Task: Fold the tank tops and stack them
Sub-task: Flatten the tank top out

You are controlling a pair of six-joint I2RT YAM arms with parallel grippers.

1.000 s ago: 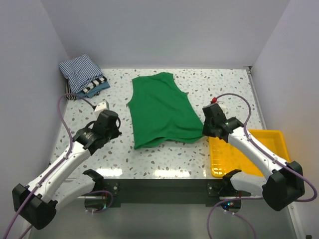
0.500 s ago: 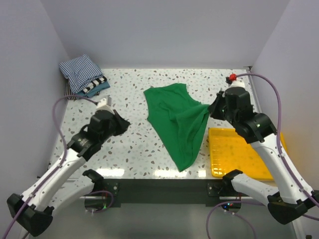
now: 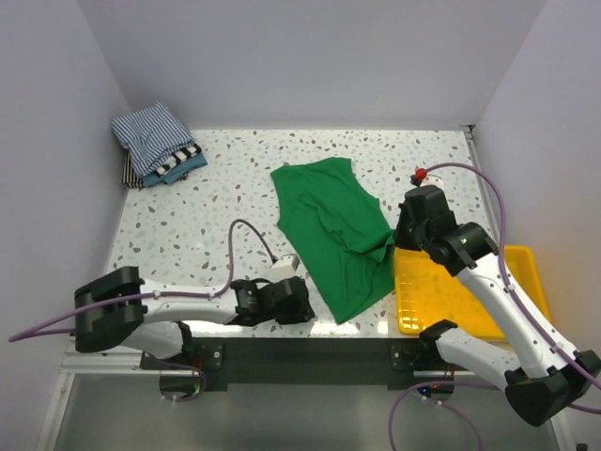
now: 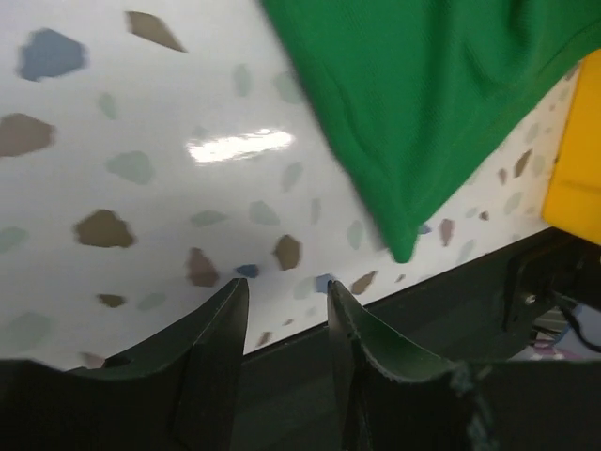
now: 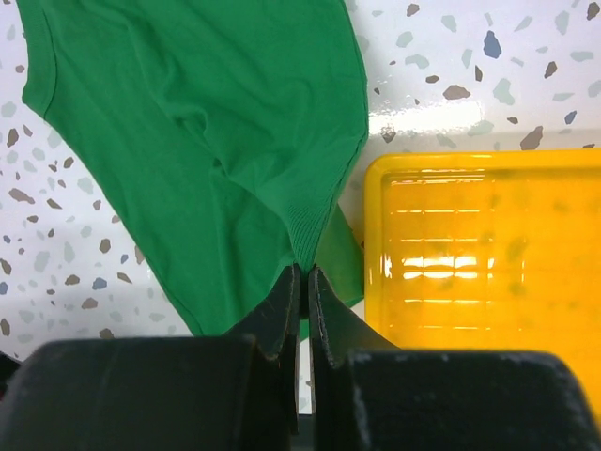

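The bright green tank top (image 3: 329,225) lies rumpled and skewed across the middle of the table, its lower corner near the front edge. My right gripper (image 3: 393,246) is shut on a bunched fold of its right edge; in the right wrist view the cloth (image 5: 207,122) is pinched between the closed fingertips of that gripper (image 5: 302,272). My left gripper (image 3: 308,310) sits low at the front edge, just left of the top's lower corner (image 4: 404,225). Seen from the left wrist, its gripper (image 4: 285,289) stands open with nothing between the fingers. A blue-and-white striped tank top (image 3: 150,133) lies folded on a pile at the back left.
The yellow tray (image 3: 465,291) sits at the front right, right beside the held fold, and shows in both wrist views (image 5: 479,272) (image 4: 577,169). Under the striped top lie a black-and-white striped one (image 3: 177,160) and a teal one (image 3: 192,164). White walls enclose three sides.
The right gripper has pulled the green top's edge up and over, skewing the cloth. The left arm swung from the left side down to the front edge by the lower corner, and its jaws opened.
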